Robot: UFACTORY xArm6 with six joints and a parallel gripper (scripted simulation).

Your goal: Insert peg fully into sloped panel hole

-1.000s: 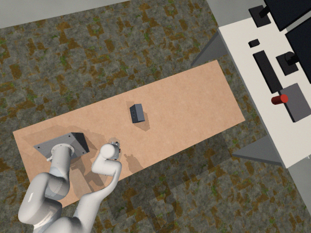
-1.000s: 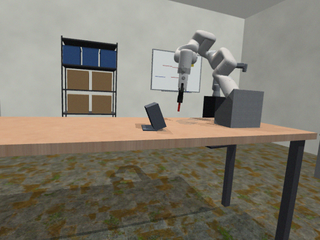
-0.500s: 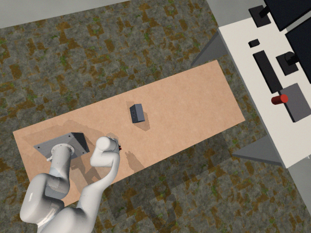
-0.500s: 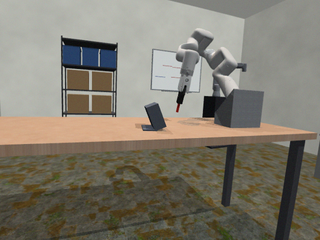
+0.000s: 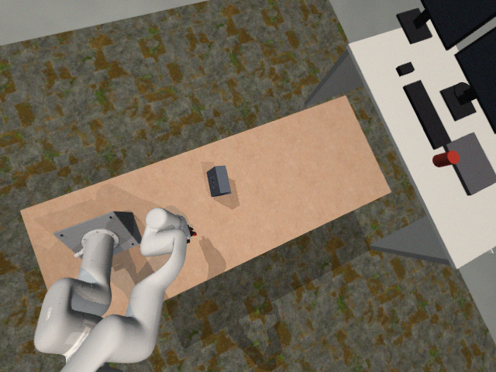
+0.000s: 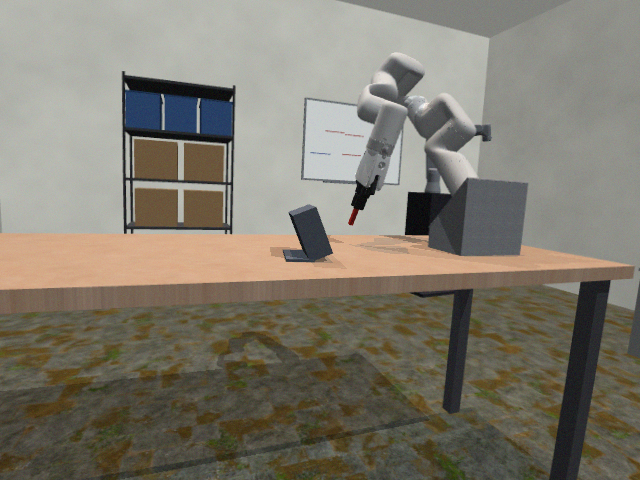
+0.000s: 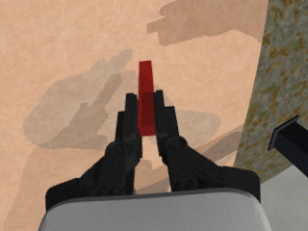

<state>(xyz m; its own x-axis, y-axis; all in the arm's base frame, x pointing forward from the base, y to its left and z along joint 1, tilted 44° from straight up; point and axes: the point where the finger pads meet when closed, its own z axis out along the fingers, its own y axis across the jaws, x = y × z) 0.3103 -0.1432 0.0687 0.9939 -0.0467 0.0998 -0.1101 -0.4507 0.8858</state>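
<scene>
My gripper (image 7: pixel 146 105) is shut on the red peg (image 7: pixel 146 96), which sticks out past the black fingertips. In the exterior view the gripper (image 6: pixel 361 198) holds the peg (image 6: pixel 353 216) tilted, well above the table, its free end pointing down toward the sloped panel (image 6: pixel 310 232). The grey sloped panel stands on its small base to the left of the peg and apart from it. From above, the panel (image 5: pixel 218 180) shows a small dark hole on its face, and the gripper (image 5: pixel 191 231) is lower left of it. The panel is out of the wrist view.
The arm's grey base block (image 6: pixel 478 217) stands on the table at the right. The near table edge shows at the right of the wrist view. A white side bench (image 5: pixel 436 132) with dark items and a red cylinder (image 5: pixel 445 159) stands beyond the table's end.
</scene>
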